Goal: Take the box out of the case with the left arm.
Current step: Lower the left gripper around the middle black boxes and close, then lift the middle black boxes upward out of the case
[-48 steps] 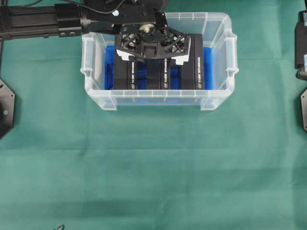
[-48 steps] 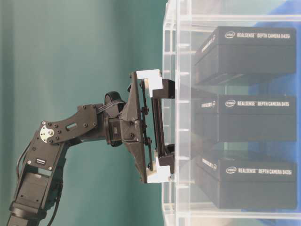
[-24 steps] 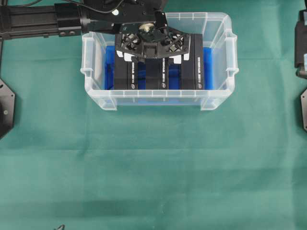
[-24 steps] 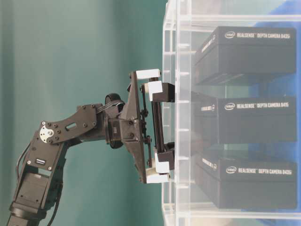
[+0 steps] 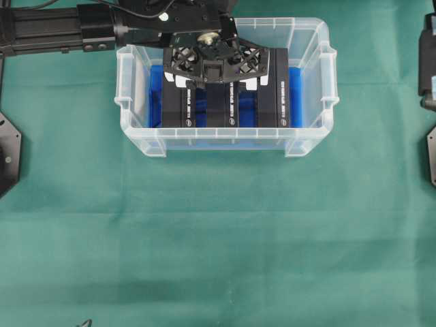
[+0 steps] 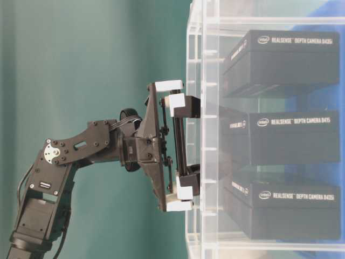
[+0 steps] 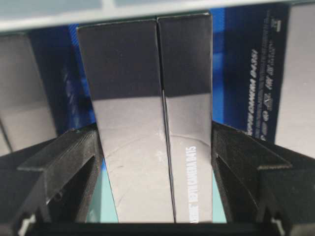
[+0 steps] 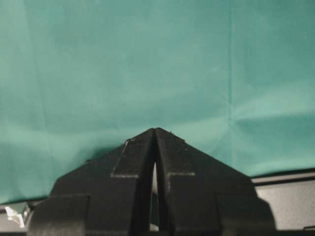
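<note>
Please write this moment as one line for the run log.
left gripper: shut on middle box | case: three boxes inside, none lifted out | right gripper: shut, over green cloth

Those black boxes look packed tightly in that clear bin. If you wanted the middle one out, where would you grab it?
Probably from straight above, pinching the middle box across its two broad side faces. It stands on edge between its neighbours with blue gaps either side, so only its top edge and flanks are free. The left gripper already sits that way, one finger on each flank inside the case.
</note>
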Available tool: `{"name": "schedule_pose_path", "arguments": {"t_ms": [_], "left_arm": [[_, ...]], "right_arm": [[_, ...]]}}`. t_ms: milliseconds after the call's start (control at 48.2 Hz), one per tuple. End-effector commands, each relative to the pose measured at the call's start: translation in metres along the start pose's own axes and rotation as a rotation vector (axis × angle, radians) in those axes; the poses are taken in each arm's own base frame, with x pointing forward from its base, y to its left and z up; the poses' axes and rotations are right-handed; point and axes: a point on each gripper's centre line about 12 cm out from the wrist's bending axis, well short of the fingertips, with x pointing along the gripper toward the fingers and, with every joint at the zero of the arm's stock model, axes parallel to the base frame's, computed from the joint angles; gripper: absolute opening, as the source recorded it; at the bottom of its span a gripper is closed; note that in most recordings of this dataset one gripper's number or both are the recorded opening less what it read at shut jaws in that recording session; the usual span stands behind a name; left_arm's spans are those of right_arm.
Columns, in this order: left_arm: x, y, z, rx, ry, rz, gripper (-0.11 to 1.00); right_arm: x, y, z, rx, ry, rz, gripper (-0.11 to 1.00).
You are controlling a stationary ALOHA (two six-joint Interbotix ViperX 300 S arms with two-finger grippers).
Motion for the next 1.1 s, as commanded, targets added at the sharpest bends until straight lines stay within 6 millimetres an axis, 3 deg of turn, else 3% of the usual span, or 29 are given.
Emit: {"name": "schedule_pose_path", "arguments": {"t_ms": [0, 394, 830, 1078], "left_arm": [[-0.047, -0.004, 0.003, -0.003, -0.026, -0.079, 0.63], [-0.103, -0.02, 0.01, -0.02, -0.031, -0.12, 0.63], [-0.188, -0.018, 0.015, -0.031, -0.046, -0.156, 0.63], [-0.215, -0.01, 0.014, -0.033, -0.041, -0.144, 0.63]], "right_arm": [[-0.007, -0.001, 0.004, 0.004, -0.031, 0.002, 0.02], [-0.008, -0.001, 0.004, 0.006, -0.029, 0.002, 0.02], [-0.008, -0.001, 0.004, 0.004, -0.032, 0.002, 0.02], [-0.008, 0.0, 0.004, 0.003, -0.032, 0.003, 0.02]]}}
